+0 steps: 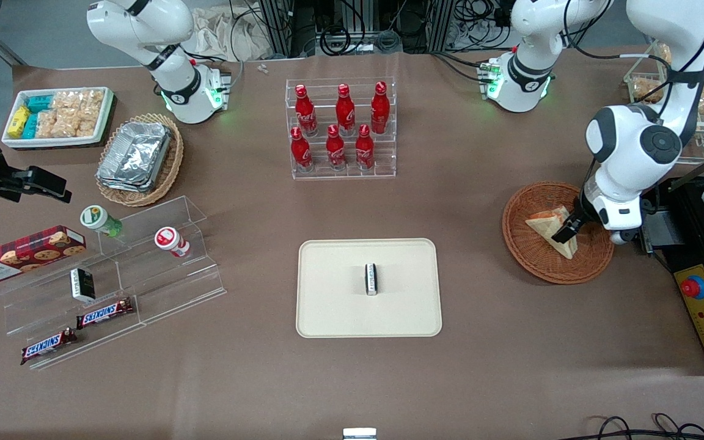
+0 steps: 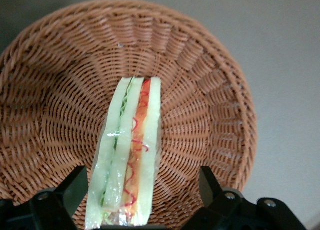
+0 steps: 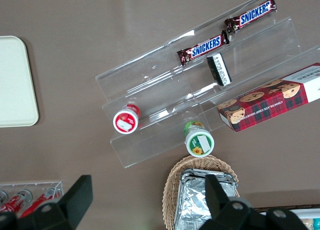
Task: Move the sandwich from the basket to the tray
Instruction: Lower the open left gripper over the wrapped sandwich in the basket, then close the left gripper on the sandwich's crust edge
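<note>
In the front view the working arm's white wrist covers part of the basket [image 1: 538,260] rim and the gripper's [image 1: 567,231] upper body, so only a dark fingertip shows against the bread. The wrist view cuts off the gripper at the frame edge: 2 dark fingers [image 2: 75,187] stand wide apart, 1 on each side of the sandwich [image 2: 129,155], with a visible gap to it on both sides, so nothing is clamped. The sandwich's near end runs out of that frame.

The sandwich [image 1: 552,229] lies in the basket, a triangular wedge standing on its side with its cut face up. That face shows 3 pale cream bread layers, a thin green strip between 2 of them and an orange-red band with curly red shreds between the others. A glossy clear wrap glints over it.

The basket [image 2: 200,79] is round, shallow and reddish-brown, its wicker woven in ribs radiating from the centre to a braided rim. It sits toward the working arm's end of the brown table [image 1: 254,379].

The tray [image 1: 333,305] is flat, cream-beige and rectangular with rounded corners and a low rim, well apart from the basket. 1 small dark and white packet [image 1: 371,279] rests at its middle; its print is too small to read.
</note>
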Available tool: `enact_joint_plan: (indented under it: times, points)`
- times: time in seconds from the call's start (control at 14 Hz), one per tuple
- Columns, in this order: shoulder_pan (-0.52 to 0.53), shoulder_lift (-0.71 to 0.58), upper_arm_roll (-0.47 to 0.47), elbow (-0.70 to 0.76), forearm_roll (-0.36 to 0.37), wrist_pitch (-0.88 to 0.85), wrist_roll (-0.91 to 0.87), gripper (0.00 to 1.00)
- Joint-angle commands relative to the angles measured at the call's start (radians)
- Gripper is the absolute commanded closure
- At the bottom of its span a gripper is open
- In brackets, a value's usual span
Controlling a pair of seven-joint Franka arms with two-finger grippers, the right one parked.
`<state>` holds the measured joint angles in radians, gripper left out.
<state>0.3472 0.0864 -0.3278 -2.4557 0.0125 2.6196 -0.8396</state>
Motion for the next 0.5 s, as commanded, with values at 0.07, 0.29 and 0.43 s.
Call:
enact_joint_plan:
  times: [0.07,0.29,0.43]
  points:
    - [-0.002,-0.004,-0.007,-0.097,0.004,0.166,-0.059,0.00]
    - [-0.002,0.022,-0.007,-0.109,0.003,0.189,-0.059,0.01]
    - [-0.002,0.033,-0.007,-0.108,0.003,0.209,-0.059,0.40]
